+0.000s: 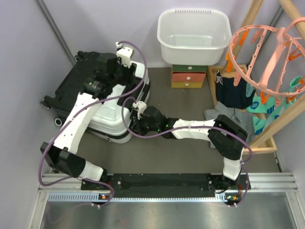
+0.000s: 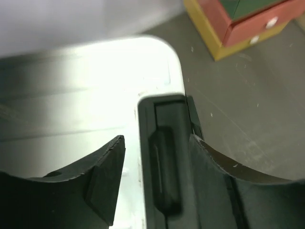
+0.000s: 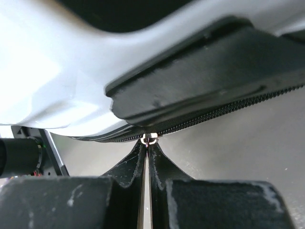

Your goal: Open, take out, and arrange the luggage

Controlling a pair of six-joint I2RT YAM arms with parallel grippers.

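Note:
The luggage (image 1: 71,88), a ribbed hard shell fading from black to white, lies flat on the floor at the left. My left gripper (image 1: 129,67) hovers over its far right corner. In the left wrist view this gripper (image 2: 157,140) is open, its fingers either side of a black recessed handle (image 2: 164,167) on the white shell (image 2: 95,86) without touching it. My right gripper (image 1: 136,127) is at the near right edge of the luggage. In the right wrist view it (image 3: 148,145) is shut on the small metal zipper pull (image 3: 149,139), just below the zipper track (image 3: 228,107).
A white laundry basket (image 1: 193,36) sits on a green-and-orange drawer box (image 1: 189,76) behind the luggage. A wooden rack (image 1: 267,138) with dark clothes (image 1: 233,90) and a pink peg hanger (image 1: 267,52) fills the right side. A wall runs close along the left.

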